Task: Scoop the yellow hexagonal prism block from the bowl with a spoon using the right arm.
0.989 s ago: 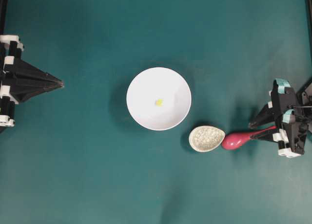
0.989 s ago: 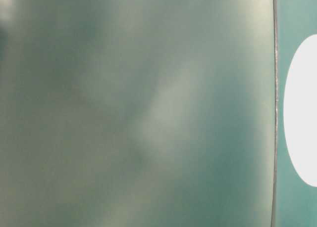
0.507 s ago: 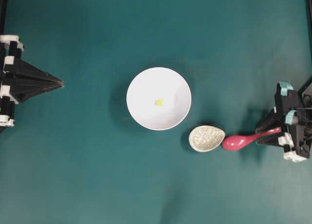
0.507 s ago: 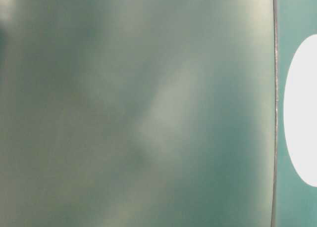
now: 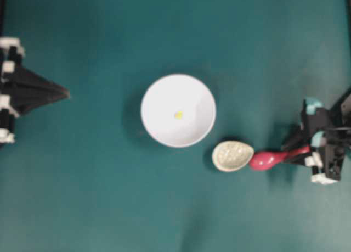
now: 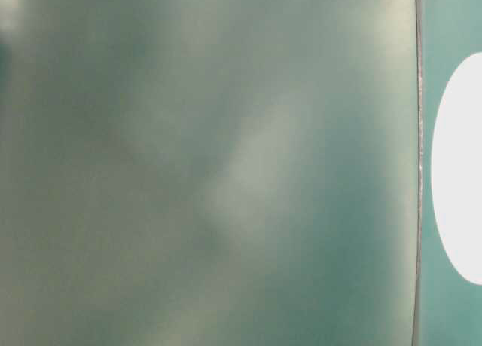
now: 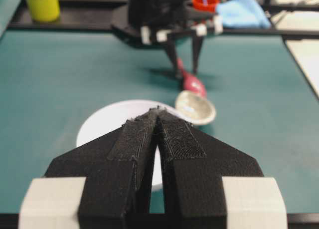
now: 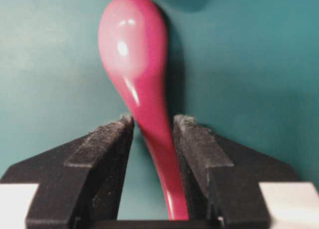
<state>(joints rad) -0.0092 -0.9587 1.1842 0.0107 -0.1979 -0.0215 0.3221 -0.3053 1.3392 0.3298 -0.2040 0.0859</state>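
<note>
Between the right gripper's (image 8: 152,126) rough black jaws, set apart with gaps either side: the glossy pink-red spoon (image 8: 134,59), handle not clearly clamped, oval scoop beyond the tips on the matte teal tabletop (image 5: 82,197). Just past the scoop, a speckled beige oval rest (image 5: 232,156). Farther on, the smooth round white bowl (image 5: 164,126) holding the tiny yellow hexagonal prism block (image 5: 178,115). Farthest, the left gripper (image 7: 158,112), jaws closed, empty.

Glossy pink spoon (image 8: 137,74), matt bowl (image 5: 178,110)
</note>
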